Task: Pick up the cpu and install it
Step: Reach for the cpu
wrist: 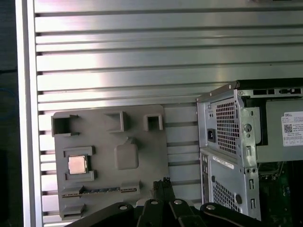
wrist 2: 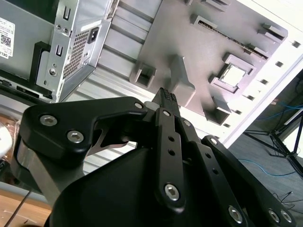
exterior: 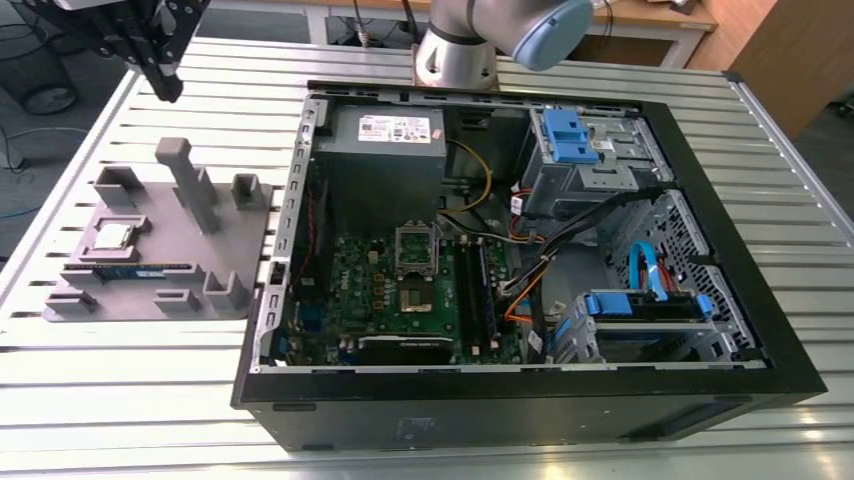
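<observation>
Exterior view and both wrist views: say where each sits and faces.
Exterior view: off the arm, above, looking down on computer case, tray and cpu; arm and gripper show.
First wrist view: on the wrist, facing straight down on the tray; gripper shows.
Second wrist view: on the wrist, looking obliquely past the gripper to the tray.
Shared: all three show the cpu in the tray.

The cpu: square chip, silver top upward, lying flat in a square recess of the grey tray.
</observation>
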Robot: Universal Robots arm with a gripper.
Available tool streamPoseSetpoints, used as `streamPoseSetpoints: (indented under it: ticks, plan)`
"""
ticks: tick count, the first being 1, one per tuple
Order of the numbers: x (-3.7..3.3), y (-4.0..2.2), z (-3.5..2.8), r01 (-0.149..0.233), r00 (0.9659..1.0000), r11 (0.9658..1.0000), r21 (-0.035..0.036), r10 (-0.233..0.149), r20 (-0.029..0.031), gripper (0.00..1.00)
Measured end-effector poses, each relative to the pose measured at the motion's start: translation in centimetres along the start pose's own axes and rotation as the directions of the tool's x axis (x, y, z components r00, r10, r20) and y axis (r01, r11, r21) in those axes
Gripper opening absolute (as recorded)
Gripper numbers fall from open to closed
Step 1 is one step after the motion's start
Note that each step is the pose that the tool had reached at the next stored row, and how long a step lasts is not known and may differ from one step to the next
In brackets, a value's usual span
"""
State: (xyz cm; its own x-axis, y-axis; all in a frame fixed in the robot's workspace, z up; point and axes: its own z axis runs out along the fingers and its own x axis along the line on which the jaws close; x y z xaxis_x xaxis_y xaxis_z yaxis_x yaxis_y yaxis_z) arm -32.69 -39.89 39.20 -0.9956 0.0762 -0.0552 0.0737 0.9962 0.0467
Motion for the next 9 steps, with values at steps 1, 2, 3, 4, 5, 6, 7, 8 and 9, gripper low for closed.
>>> streamPoseSetpoints:
  ticks: [1, 2, 3, 4, 5, 6, 7, 8, 9]
  plan:
    - [0.14, -0.01, 0.0, 0.0, 1.0, 1.0, -0.0001, 0.0, 0.0004, 0.11]
    - [0.29, -0.02, -0.01, 0.0, 1.0, 1.0, -0.0001, 0.0, 0.0007, 0.11]
    - [0.43, -0.03, -0.02, 0.0, 1.0, 1.0, -0.0001, 0.0, 0.001, 0.11]
    - [0.59, -0.04, -0.03, 0.0, 1.0, 1.0, -0.0001, 0.0, 0.0013, 0.11]
    - [0.74, -0.05, -0.03, 0.0, 1.0, 1.0, -0.0001, 0.0, 0.0016, 0.11]
    - [0.88, -0.07, -0.04, 0.0, 1.0, 1.0, -0.0002, 0.0, 0.0019, 0.11]
    - [1.03, -0.08, -0.05, 0.0, 1.0, 1.0, -0.0002, 0.0, 0.0022, 0.11]
    - [1.18, -0.09, -0.06, 0.0, 1.0, 1.0, -0.0002, 0.0, 0.0024, 0.11]
    - [1.33, -0.1, -0.06, 0.0, 1.0, 1.0, -0.0002, 0.0, 0.0028, 0.11]
